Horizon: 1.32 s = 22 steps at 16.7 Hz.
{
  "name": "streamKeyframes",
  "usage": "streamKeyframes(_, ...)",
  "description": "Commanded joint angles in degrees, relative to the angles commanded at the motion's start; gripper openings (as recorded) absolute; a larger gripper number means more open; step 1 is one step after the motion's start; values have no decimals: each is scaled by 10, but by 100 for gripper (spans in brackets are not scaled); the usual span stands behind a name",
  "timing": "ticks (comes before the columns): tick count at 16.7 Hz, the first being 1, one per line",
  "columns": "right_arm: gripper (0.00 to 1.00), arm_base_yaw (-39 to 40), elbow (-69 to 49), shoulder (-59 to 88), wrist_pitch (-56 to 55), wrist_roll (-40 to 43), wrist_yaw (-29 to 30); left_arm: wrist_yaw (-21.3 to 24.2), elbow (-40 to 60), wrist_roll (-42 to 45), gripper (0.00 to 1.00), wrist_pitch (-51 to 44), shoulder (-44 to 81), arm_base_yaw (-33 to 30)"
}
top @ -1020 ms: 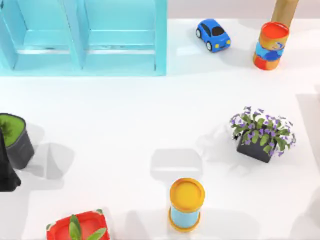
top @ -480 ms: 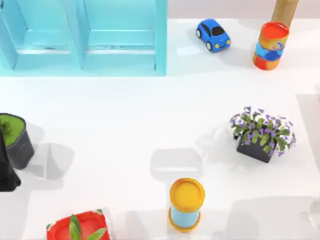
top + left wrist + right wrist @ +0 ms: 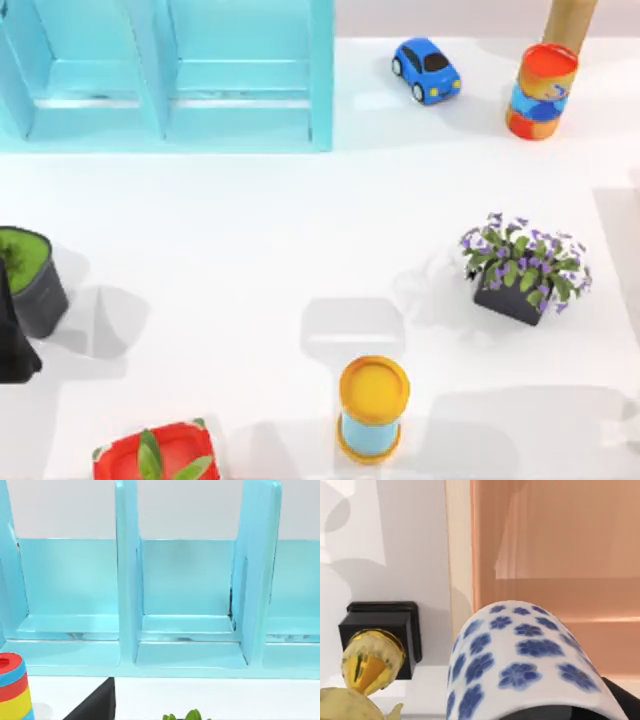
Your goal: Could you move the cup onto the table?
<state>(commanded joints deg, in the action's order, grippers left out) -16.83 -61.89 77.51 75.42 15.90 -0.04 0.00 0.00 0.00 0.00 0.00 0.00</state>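
You had the table (image 3: 250, 250) under everything. The shelf (image 3: 165, 75) sat at its far left, and the left wrist camera faced the shelf's bays (image 3: 187, 597). Right of the shelf were the blue car (image 3: 427, 70) and the red-topped canister (image 3: 541, 90). Nearer than the shelf stood the flower pot (image 3: 525, 268) and the yellow-topped canister (image 3: 373, 408). The cup (image 3: 530, 665) was close up in the right wrist view, in front of an orange panel (image 3: 555, 555), beside a gold trophy (image 3: 367, 665) on its black base. I couldn't tell how far either pincer was open, or whether the right one held the cup.
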Motion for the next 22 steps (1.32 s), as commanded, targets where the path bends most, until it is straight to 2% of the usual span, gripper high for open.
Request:
streamKeyframes(5, 0, 117, -154, 124, 43, -126, 6, 0, 0, 0, 100, 0, 0, 0)
streamKeyframes(11, 0, 342, -463, 347, 119, -345, 16, 0, 0, 0, 100, 0, 0, 0)
streamKeyframes(16, 0, 519, -665, 506, 164, -522, 22, 0, 0, 0, 100, 0, 0, 0)
streamKeyframes(19, 0, 585, -735, 568, 183, -588, 27, 0, 0, 0, 100, 0, 0, 0)
streamKeyframes(22, 0, 602, -753, 585, 190, -606, 29, 0, 0, 0, 100, 0, 0, 0)
